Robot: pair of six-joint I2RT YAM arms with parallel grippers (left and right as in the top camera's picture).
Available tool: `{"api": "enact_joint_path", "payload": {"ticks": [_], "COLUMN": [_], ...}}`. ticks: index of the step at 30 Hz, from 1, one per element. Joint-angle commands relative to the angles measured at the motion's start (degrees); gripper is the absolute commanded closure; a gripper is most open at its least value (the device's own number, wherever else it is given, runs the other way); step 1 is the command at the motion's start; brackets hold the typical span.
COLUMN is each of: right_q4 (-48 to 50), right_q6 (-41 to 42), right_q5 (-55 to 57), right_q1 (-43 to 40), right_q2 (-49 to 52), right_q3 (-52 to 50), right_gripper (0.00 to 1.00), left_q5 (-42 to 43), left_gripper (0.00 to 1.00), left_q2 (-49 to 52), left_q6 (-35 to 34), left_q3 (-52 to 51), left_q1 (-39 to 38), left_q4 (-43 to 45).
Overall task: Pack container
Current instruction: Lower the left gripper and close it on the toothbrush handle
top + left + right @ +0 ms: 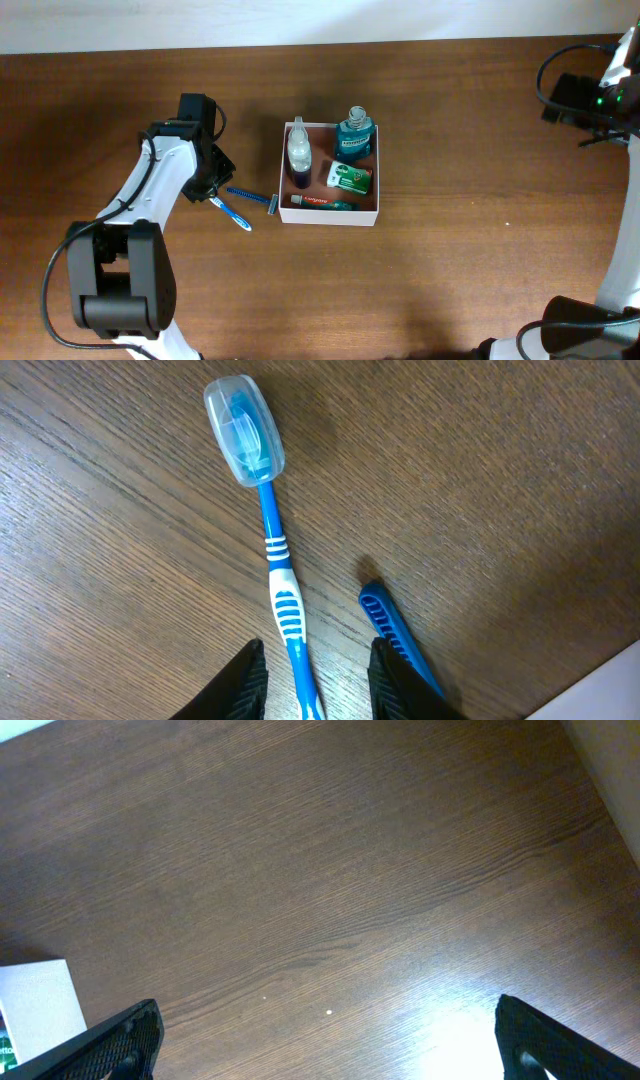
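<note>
The container (322, 140) is a square white-walled box with a reddish-brown inside. It holds a clear bottle (298, 152), a teal mouthwash bottle (354, 135), a green packet (349, 178) and a toothpaste tube (322, 203). A blue toothbrush (230, 211) with a capped head and a blue razor (252, 197) lie on the table to its left. My left gripper (318, 685) is open, its fingers either side of the toothbrush handle (282, 580), with the razor handle (395, 635) just outside the right finger. My right gripper (335, 1040) is wide open and empty.
The table is dark brown wood. In the overhead view my left gripper (208, 192) is left of the container and my right gripper (570, 95) is far off at the back right. A container corner shows in the right wrist view (35, 1005).
</note>
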Motion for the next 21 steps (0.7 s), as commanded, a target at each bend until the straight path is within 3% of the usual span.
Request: {"api": "enact_joint_path", "payload": {"ticks": [1,5,6,7,21], "right_q4": [0.09,0.09,0.09,0.11,0.09], "right_q6": [0.7,0.7,0.7,0.7,0.7], "right_q5": [-0.28,-0.28,-0.28,-0.28,-0.28], "right_q1": [-0.2,-0.2,-0.2,-0.2,-0.2], "right_q2": [0.33,0.33,0.33,0.33,0.33], "right_q3": [0.37,0.39,0.39,0.39,0.37], "right_gripper": [0.01,0.01,0.02,0.01,0.01], "left_q5": [-0.87,-0.83,-0.81,-0.83,-0.85], "left_gripper": [0.65,0.65,0.61,0.51,0.52], "left_q2": [1.16,2.71,3.06,3.8,6.01], "left_q6": [-0.79,-0.81,-0.81,-0.79,-0.79], "left_q3": [-0.59,-0.59,-0.59,-0.59,-1.27], "left_q1": [0.04,0.04,0.04,0.04,0.04], "left_q4": [0.17,0.15,0.15,0.13,0.15]}}
